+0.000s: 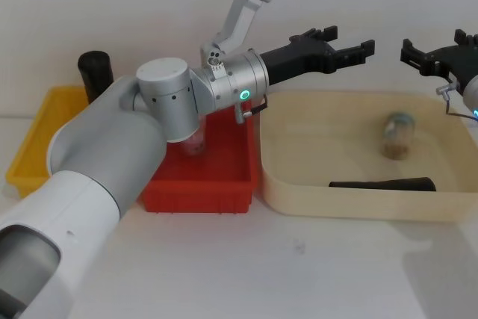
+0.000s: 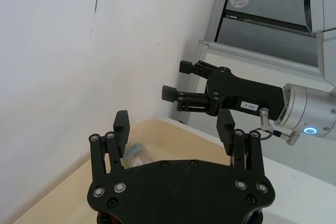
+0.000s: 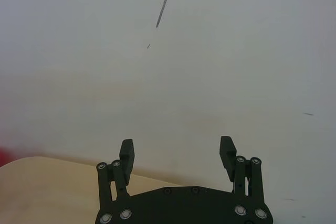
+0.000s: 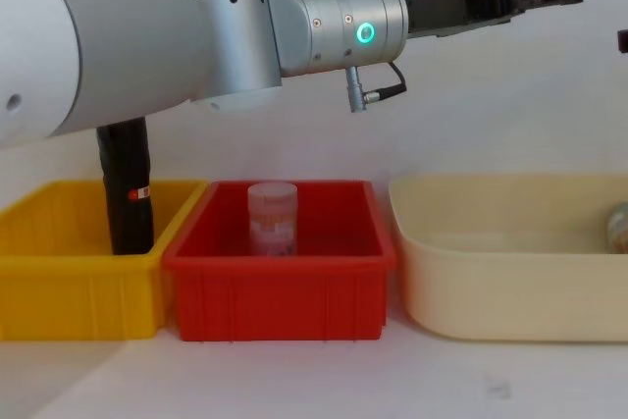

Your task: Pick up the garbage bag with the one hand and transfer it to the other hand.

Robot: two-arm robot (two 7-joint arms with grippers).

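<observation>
The garbage bag (image 1: 382,184), a black roll, lies on the floor of the beige tub (image 1: 299,199) near its front wall. My left gripper (image 1: 349,41), on the arm with the green ring, hangs open and empty high above the tub's back left corner; the left wrist view shows it as well (image 2: 173,129). Facing it from the right is my right gripper (image 1: 432,42), on the arm with the blue ring, also open and empty (image 3: 176,151). A small gap separates the two grippers. Both are well above the roll.
A jar (image 1: 397,136) lies in the beige tub behind the roll. The red bin (image 4: 280,287) holds a clear jar (image 4: 272,218). Another black roll (image 4: 126,183) with a red-and-white label stands in the yellow bin (image 4: 69,291). A white wall is close behind.
</observation>
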